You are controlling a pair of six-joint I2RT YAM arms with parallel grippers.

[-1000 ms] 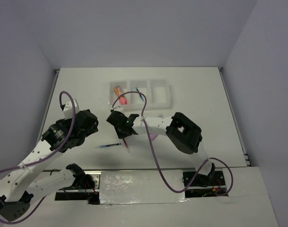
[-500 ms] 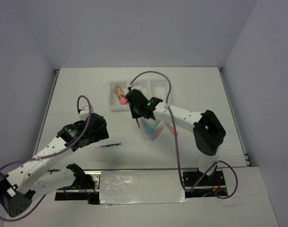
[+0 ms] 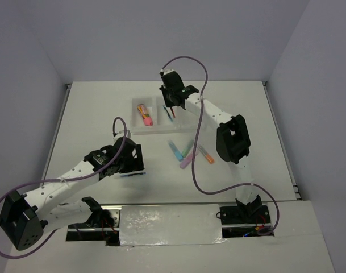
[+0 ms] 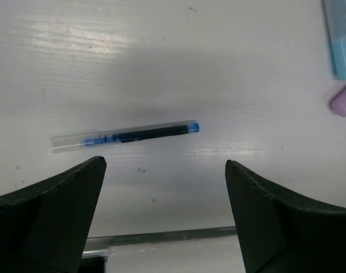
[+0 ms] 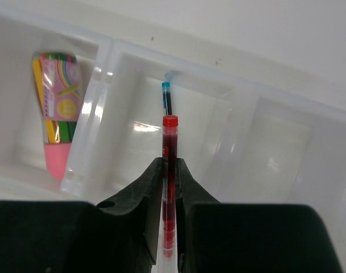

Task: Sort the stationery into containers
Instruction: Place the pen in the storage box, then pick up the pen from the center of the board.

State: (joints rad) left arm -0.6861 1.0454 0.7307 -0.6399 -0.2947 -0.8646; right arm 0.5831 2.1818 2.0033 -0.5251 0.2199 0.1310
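The right tool [image 5: 170, 170] is clamping a thin red pen [image 5: 170, 145] over the middle compartment of the white translucent tray [image 5: 240, 122]; the left tool [image 4: 161, 187], spread wide, is hovering above a thin blue pen [image 4: 127, 135].

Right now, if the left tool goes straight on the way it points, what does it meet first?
Probably the blue pen, lying flat on the table just ahead of the open left tool, roughly between its fingers. Depth is unclear, so it may touch bare table beside it.

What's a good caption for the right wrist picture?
Right end effector holds red pen over the tray, where a blue pen lies.
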